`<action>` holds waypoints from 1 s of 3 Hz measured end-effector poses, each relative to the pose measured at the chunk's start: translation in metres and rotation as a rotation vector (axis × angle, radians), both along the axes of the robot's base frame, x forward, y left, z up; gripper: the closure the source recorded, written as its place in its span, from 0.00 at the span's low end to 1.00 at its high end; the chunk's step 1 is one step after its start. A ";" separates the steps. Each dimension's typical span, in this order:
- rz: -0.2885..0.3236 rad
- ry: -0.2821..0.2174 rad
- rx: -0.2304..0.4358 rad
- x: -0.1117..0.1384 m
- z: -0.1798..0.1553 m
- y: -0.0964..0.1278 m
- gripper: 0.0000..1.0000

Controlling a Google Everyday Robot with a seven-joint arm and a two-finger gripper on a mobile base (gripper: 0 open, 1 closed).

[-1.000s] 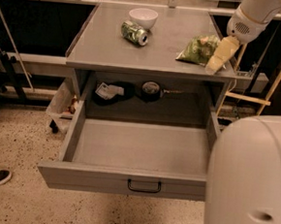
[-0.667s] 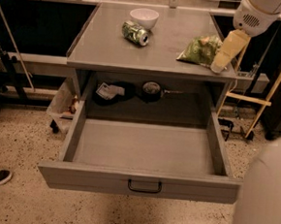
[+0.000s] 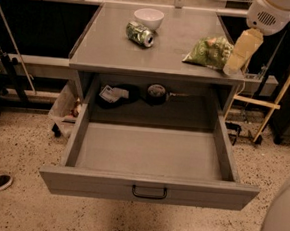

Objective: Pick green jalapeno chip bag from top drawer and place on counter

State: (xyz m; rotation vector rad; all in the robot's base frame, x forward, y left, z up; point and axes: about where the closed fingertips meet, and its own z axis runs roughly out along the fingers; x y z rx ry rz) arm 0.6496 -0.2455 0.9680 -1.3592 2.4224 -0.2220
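The flat rectangular grey table [image 3: 139,57] on top of the cabinet spreads beneath the jaws and away to their left. Lower down, on the near side of the jaws, the wide shallow grey top drawer [image 3: 152,153] stands pulled out. The bag is not in it. The cream-coloured two-finger gripper [image 3: 234,64] hangs from a white arm housing over the table's right edge. I cannot tell whether the jaws are spread or pressed together.

The crinkly green jalapeno chip bag [image 3: 210,51] lies on the table just left of the jaws, its right edge at their tip; contact is unclear.

Well to the left of the jaws lie a small white bowl [image 3: 148,17] and a green-patterned drink can [image 3: 140,34] on its side.

The bag looks light, soft and slick, with brittle contents. A gentle pinch on its flat sealed edge seems safest.
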 end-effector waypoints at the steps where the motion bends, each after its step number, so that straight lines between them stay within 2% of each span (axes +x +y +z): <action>1: 0.064 0.046 0.055 -0.011 0.004 0.007 0.00; 2: 0.205 0.020 0.175 -0.013 0.017 0.010 0.00; 3: 0.309 -0.036 0.333 -0.028 0.040 0.018 0.00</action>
